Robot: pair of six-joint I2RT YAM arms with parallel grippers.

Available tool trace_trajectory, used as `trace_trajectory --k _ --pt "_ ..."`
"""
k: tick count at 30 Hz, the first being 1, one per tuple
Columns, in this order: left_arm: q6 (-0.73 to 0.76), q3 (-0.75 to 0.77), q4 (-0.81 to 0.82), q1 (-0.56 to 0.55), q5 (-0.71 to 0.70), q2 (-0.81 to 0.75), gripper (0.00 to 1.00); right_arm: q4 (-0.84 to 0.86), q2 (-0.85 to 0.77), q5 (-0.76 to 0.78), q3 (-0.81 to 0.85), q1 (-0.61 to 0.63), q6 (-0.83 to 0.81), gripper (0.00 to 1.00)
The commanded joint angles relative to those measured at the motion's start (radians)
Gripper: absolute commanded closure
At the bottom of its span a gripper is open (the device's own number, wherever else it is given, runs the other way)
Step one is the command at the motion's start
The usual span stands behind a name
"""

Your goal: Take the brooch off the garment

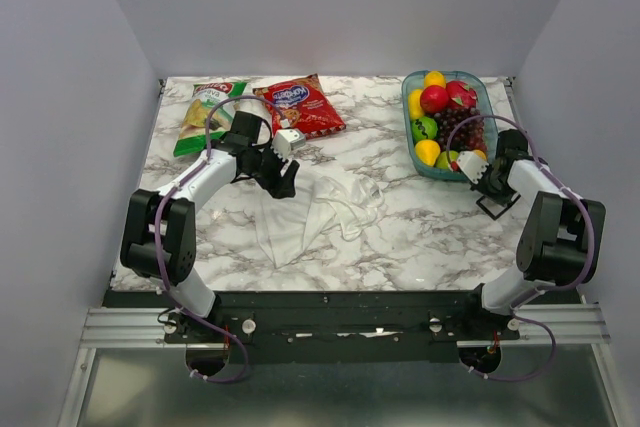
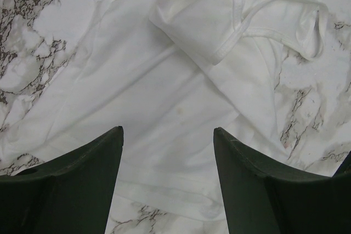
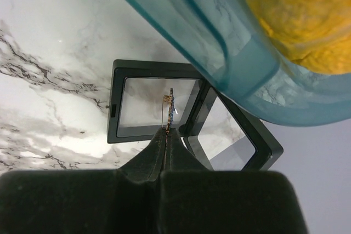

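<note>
The white garment [image 1: 315, 209] lies crumpled on the marble table; in the left wrist view it [image 2: 181, 80] fills the frame. My left gripper [image 1: 283, 185] hovers over its upper left part, open and empty [image 2: 167, 135]. My right gripper [image 1: 483, 179] is beside the fruit basket and is shut on the brooch [image 3: 170, 108], a thin bluish pin with a gold clasp seen edge-on, standing up from my closed fingertips [image 3: 166, 131]. It is held just above the open black frame box [image 3: 148, 102], which also shows in the top view [image 1: 496, 204].
A teal basket [image 1: 492, 107] of fruits stands at the back right, its wall [image 3: 219, 42] close above my right gripper. Two snack bags, green [image 1: 209, 112] and red [image 1: 300, 104], lie at the back left. The table edge is right of the box.
</note>
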Motion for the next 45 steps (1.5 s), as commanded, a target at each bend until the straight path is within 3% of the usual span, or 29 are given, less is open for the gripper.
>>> trace_trajectory --k 1,5,10,14,20,27,28,29,30,40,41,42,45 --pt "0.007 0.027 -0.008 -0.001 0.019 0.01 0.25 -0.002 0.01 0.019 -0.001 -0.003 -0.009 0.88" --pt "0.004 0.023 0.001 -0.003 0.02 0.015 0.25 -0.019 -0.004 0.012 -0.012 -0.003 0.026 0.76" --pt "-0.002 0.024 0.012 -0.001 0.028 0.026 0.25 -0.097 -0.018 -0.056 0.065 -0.003 0.13 0.73" --pt "0.003 0.03 0.003 -0.003 0.042 0.038 0.25 -0.263 0.019 -0.14 0.227 0.0 0.265 0.6" --pt "0.006 0.047 -0.003 -0.001 0.052 0.053 0.25 -0.4 0.051 -0.232 0.404 0.006 0.394 0.55" --pt "0.01 0.056 -0.011 -0.001 0.048 0.041 0.25 -0.447 -0.056 -0.534 0.534 0.022 0.466 0.48" --pt "0.016 0.056 -0.014 -0.003 0.048 0.033 0.25 -0.423 -0.097 -0.55 0.537 0.02 0.491 0.43" --pt "0.021 0.056 -0.017 -0.001 0.046 0.03 0.25 -0.347 -0.117 -0.559 0.531 0.022 0.52 0.11" --pt "0.02 0.058 -0.022 -0.001 0.045 0.027 0.25 -0.316 -0.134 -0.574 0.53 0.023 0.563 0.01" --pt "-0.049 0.098 0.021 -0.001 -0.007 -0.045 0.22 -0.194 -0.164 -0.668 0.623 0.068 0.696 0.0" --pt "-0.075 0.13 0.024 0.0 -0.03 -0.051 0.18 -0.159 -0.162 -0.666 0.635 0.083 0.73 0.0" --pt "-0.124 0.151 0.023 0.002 -0.056 -0.049 0.03 -0.127 -0.153 -0.633 0.644 0.094 0.856 0.0" --pt "-0.187 0.245 -0.011 0.014 -0.184 -0.037 0.01 -0.093 -0.11 -0.464 0.75 0.135 1.023 0.0"
